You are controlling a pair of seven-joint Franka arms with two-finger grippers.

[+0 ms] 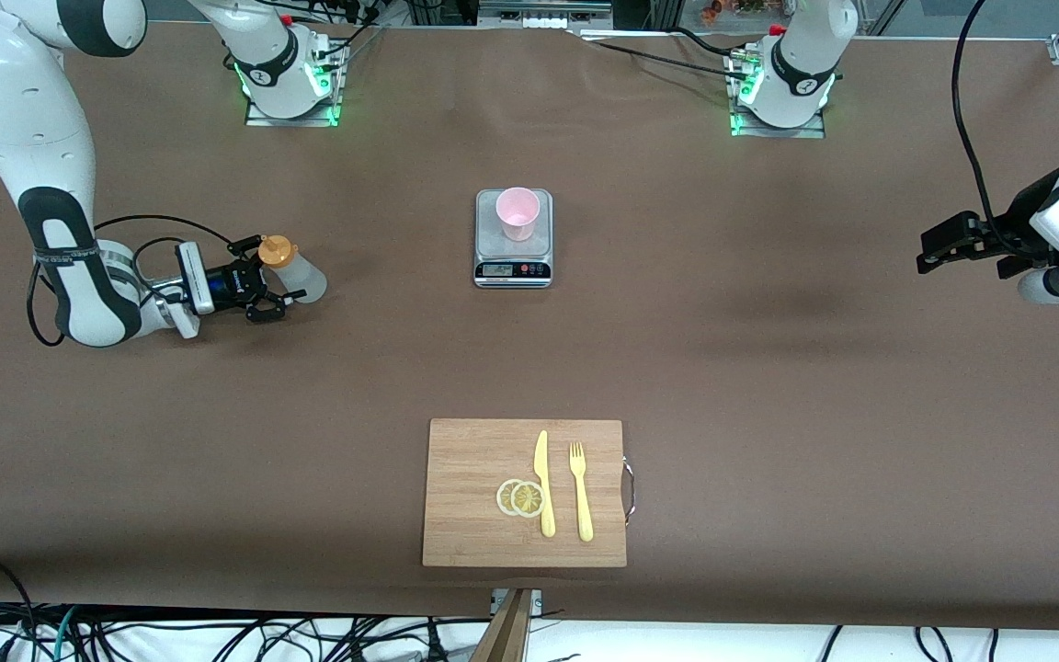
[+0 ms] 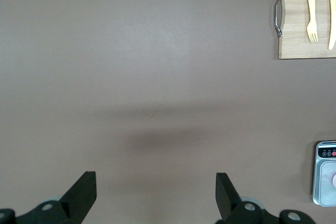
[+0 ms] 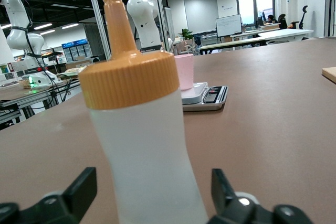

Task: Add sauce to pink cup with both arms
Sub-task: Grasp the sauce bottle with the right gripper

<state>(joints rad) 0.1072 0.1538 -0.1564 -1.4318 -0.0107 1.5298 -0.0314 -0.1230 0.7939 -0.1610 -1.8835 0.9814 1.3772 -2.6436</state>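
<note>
Jaws spread wide, the right gripper (image 1: 283,296) sits low at the right arm's end of the counter (image 1: 768,368), its fingers (image 3: 79,190) flanking the upright sauce bottle (image 1: 295,269) without clearly touching it. The bottle's orange cap (image 3: 126,72) fills the right wrist view, with the pink cup (image 3: 184,71) visible past it. That cup (image 1: 518,213) stands on a small kitchen scale (image 1: 513,268) at the counter's middle, well apart from the bottle. The left gripper (image 1: 936,253) waits in the air over the left arm's end, jaws open and holding nothing. Nearer the front camera, a cutting board (image 1: 474,533) carries two lemon slices (image 1: 520,497), a yellow knife (image 1: 543,483) and a yellow fork (image 1: 580,492).
</note>
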